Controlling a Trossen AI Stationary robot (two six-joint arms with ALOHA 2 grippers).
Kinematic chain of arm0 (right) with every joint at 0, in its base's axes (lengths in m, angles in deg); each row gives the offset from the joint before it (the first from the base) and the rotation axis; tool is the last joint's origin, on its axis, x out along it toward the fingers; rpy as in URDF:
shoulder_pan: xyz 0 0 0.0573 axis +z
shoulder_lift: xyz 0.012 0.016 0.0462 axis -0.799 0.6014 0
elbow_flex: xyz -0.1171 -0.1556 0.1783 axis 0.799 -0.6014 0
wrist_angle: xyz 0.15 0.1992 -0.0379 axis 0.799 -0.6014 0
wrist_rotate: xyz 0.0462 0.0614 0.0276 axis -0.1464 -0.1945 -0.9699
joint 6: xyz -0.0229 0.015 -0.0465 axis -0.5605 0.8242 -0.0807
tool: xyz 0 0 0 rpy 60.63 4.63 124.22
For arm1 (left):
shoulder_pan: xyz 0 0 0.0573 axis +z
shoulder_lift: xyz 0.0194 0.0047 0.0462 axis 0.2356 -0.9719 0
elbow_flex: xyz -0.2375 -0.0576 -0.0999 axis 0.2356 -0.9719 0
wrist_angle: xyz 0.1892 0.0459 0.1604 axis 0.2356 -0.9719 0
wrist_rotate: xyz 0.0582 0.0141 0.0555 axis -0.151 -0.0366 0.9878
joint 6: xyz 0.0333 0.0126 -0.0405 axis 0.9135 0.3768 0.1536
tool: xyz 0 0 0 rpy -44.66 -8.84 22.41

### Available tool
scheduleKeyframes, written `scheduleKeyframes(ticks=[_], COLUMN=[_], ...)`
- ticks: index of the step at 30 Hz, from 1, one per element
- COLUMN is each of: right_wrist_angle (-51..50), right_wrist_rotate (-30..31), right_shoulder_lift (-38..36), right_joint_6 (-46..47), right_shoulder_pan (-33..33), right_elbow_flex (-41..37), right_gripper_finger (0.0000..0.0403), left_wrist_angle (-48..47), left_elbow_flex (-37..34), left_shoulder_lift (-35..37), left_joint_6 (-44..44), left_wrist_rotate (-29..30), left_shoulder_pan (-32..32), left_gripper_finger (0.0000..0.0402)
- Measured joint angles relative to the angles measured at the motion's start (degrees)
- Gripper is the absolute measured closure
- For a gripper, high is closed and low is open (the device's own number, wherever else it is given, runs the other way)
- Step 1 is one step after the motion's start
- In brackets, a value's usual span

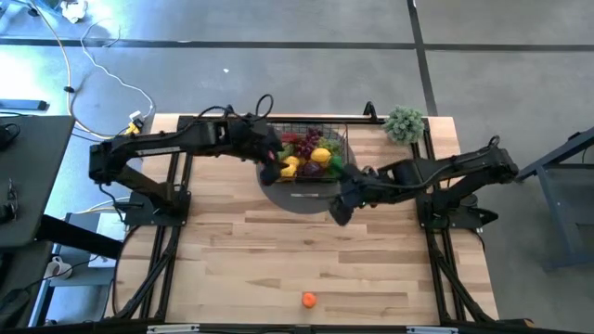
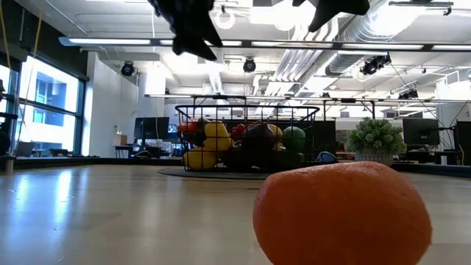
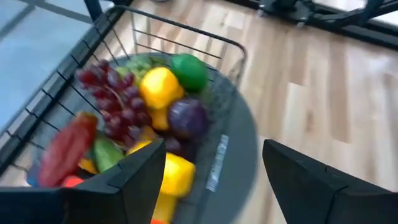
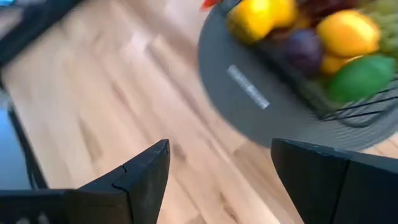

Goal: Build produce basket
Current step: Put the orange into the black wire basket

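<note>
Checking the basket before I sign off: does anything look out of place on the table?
Yes. One orange fruit lies alone near the table's front edge, far from the wire basket on the grey mat, where the other produce is piled. Both tools hang open and empty.

Black wire-mesh basket (image 1: pixel 336 133) held yellow lemons (image 3: pixel 160 87), purple grapes (image 3: pixel 112 93), green lime (image 3: pixel 189 71), possibly red chili (image 3: pixel 67 148); round grey mat (image 4: pixel 249 106); orange round fruit (image 1: pixel 308 299) on pale striped wooden table (image 1: pixel 232 250).
</note>
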Motion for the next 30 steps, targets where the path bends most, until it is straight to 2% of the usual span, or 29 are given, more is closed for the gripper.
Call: scheduleKeyframes(ticks=[11,22,25,30], right_wrist_angle=[7.77,16.58,17.86,20.54], right_wrist_rotate=[-7.93,-10.23,-11.20,-15.19], right_shoulder_lift=[6.31,13.93,15.96,19.45], right_joint_6=[-15.14,-26.98,-28.51,-28.00], right_shoulder_pan=[5.43,11.57,12.65,13.93], right_elbow_flex=[0.00,0.00,0.00,0.00], right_gripper_finger=[0.0142,0.0142,0.0142,0.0142], left_wrist_angle=[-6.27,-22.64,-25.94,-28.23], left_elbow_flex=[0.00,-0.02,-0.02,-0.02], left_shoulder_lift=[8.52,10.76,10.74,10.72], left_joint_6=[-9.90,-20.56,-22.91,-25.55], left_wrist_rotate=[0.91,15.53,17.93,18.47], left_shoulder_pan=[-7.85,-19.54,-22.29,-25.01], left_gripper_finger=[0.0143,0.0143,0.0143,0.0143])
